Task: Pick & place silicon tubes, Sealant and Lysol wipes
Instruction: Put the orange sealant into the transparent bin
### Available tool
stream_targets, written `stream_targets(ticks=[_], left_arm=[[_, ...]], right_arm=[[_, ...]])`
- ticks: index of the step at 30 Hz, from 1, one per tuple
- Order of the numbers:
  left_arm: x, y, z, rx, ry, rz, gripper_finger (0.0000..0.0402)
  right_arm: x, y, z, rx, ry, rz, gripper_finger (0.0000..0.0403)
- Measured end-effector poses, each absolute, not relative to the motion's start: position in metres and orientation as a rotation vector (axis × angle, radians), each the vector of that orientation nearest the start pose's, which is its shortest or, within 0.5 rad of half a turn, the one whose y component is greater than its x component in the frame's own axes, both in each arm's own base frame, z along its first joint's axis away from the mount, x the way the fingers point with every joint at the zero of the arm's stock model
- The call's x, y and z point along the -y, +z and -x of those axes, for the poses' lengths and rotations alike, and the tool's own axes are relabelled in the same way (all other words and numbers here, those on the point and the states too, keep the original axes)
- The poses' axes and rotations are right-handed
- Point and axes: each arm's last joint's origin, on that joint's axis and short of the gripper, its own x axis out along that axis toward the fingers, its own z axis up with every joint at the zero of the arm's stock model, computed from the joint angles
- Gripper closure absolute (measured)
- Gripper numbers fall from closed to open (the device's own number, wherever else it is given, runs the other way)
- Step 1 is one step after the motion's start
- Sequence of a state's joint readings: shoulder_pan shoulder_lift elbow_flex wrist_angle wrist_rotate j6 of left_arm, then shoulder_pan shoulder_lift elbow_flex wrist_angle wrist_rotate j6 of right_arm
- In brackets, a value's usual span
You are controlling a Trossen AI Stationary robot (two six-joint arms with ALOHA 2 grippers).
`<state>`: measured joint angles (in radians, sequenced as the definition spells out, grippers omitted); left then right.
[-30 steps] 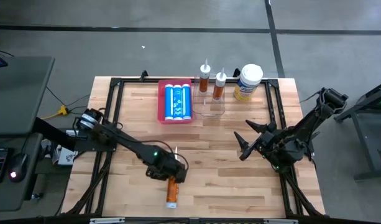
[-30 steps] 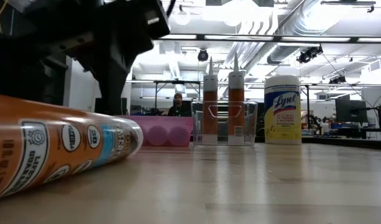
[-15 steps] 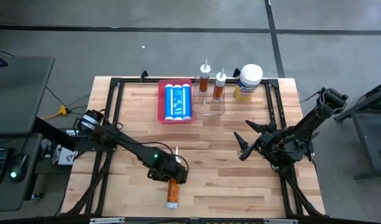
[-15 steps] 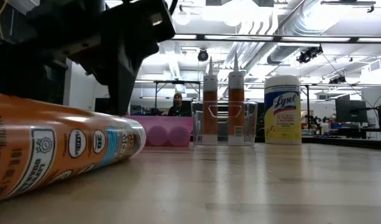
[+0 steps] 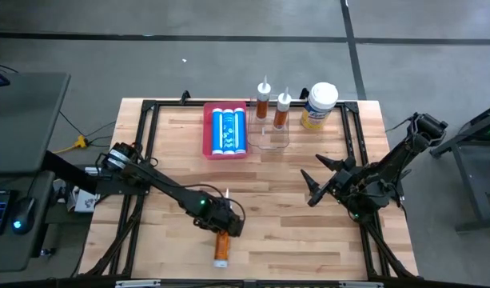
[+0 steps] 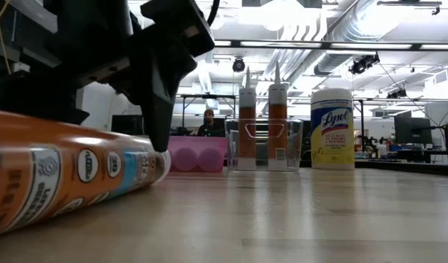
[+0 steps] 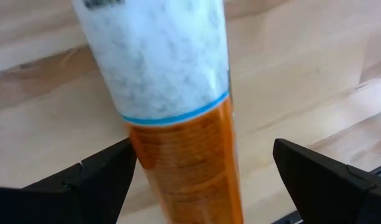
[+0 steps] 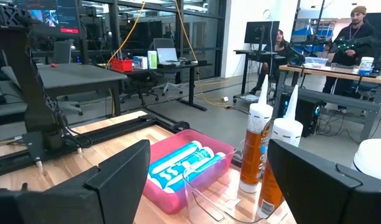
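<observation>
One sealant tube (image 5: 221,245) lies flat near the bench's (image 5: 308,240) front edge, and the left gripper (image 7: 199,171) has dropped lower over it, fingers (image 7: 84,180) spread either side, not yet pinching. A grasp looks imminent. Right gripper (image 5: 312,189) waits, spread. Bare wood bench; open workshop beyond.

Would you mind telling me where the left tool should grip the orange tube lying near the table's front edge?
Grip the orange tube across its cylindrical body, coming straight down from above. It lies flat on the table, so its round sides are free while the nozzle end tapers. The left tool is open with a finger on each side, suiting this approach.
</observation>
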<state>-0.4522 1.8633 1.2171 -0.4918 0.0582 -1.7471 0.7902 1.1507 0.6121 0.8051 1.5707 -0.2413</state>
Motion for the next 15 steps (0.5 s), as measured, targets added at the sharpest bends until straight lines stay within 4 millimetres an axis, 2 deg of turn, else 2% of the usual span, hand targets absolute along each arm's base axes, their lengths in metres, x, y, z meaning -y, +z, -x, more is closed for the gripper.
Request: stream_targets(ticks=[5,9,15], left_arm=[[0.1621,0.1687,-0.3305,-1.166,0.592,1.235,0.0032],[0.1633,0.1603,-0.3320,-1.190,0.594,1.222,0.0032],[0.1669,0.1618,-0.3322,-1.196,0.558,1.230,0.0032]], right_arm=[[-0.1350,0.2885,-0.1745,0.011,-0.780,-0.025,0.0082],[-0.1350,0.2884,-0.1745,0.010,-0.780,-0.024,0.0082],[-0.1341,0.2885,-0.1752,0.010,-0.786,-0.025,0.0082]])
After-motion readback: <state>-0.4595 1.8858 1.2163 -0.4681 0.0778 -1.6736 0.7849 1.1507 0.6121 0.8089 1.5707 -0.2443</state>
